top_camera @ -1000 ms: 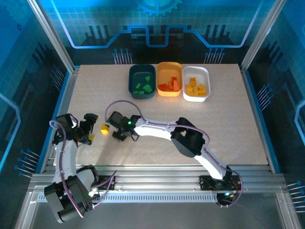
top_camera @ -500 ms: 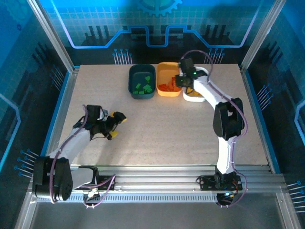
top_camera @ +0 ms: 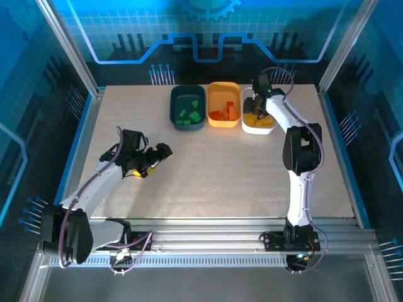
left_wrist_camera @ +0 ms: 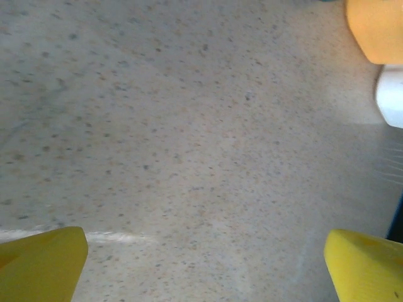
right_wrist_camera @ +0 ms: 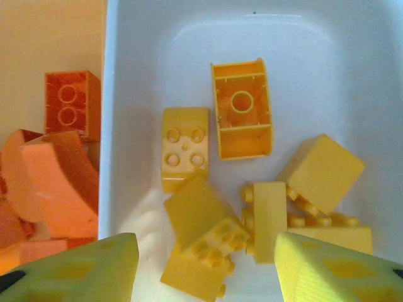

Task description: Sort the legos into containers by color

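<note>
Altogether three bins, teal (top_camera: pixel 172 107), orange (top_camera: pixel 221 95), white (top_camera: pixel 258 131), and two hands, left hand (left_wrist_camera: pixel 204 267) wide open and right hand (right_wrist_camera: pixel 206 267) partly open, both empty.

There are three rounded-rectangular plastic bins: one dark teal bin (top_camera: pixel 172 107), one orange bin (top_camera: pixel 224 83) and one white bin (top_camera: pixel 258 130). In the white bin lie yellow-orange plastic bricks (right_wrist_camera: pixel 184 148); I count seven, but some overlap, so it may be six. The green plastic bricks (top_camera: pixel 189 116) in the teal one are about six, too small for a sure count. The red-orange plastic bricks (right_wrist_camera: pixel 72 104) are heaped; at least four can be told apart. There are also two white robot arms, the left arm (top_camera: pixel 94 187) and the right arm (top_camera: pixel 301 151).
</note>
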